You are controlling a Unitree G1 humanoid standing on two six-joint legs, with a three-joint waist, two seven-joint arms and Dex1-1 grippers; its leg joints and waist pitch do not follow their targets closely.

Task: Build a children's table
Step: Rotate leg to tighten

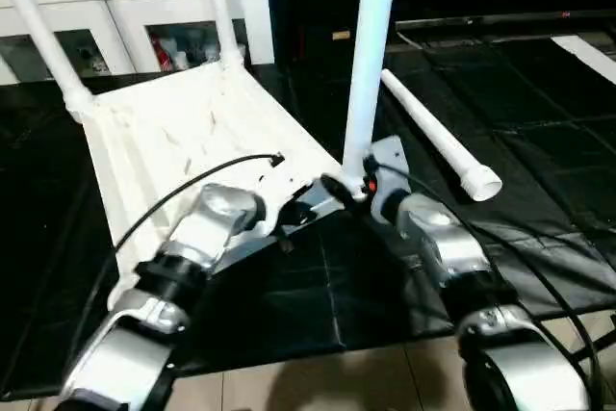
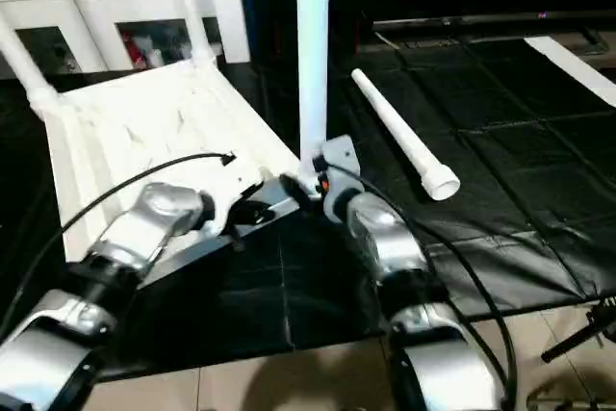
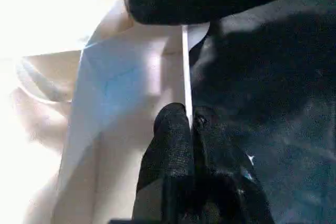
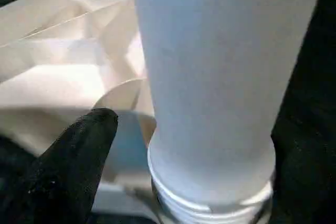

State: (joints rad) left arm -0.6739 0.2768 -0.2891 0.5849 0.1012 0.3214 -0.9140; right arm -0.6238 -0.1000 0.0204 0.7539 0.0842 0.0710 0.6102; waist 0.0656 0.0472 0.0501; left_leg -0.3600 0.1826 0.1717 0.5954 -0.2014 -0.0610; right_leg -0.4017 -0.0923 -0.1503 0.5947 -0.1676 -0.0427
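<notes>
Children's table top [image 1: 183, 132] lies upside down on the black floor mat [image 1: 539, 141] in front of me, white plastic with its ribbed underside facing up. I see two tapered round legs rising from its far corners [image 1: 43, 36] [image 1: 219, 7], and a third leg [image 1: 371, 55] stands upright in the near corner socket, its threaded base collar showing in my right wrist view. A fourth leg [image 1: 438, 137] lies loose on the mat just beside the top, wide end toward me. My left hand [image 3: 191, 129] is pressed together on the thin edge of the top. My right hand [image 1: 351, 185] is spread at the base of the standing leg, one black finger [image 4: 79, 156] beside the socket.
</notes>
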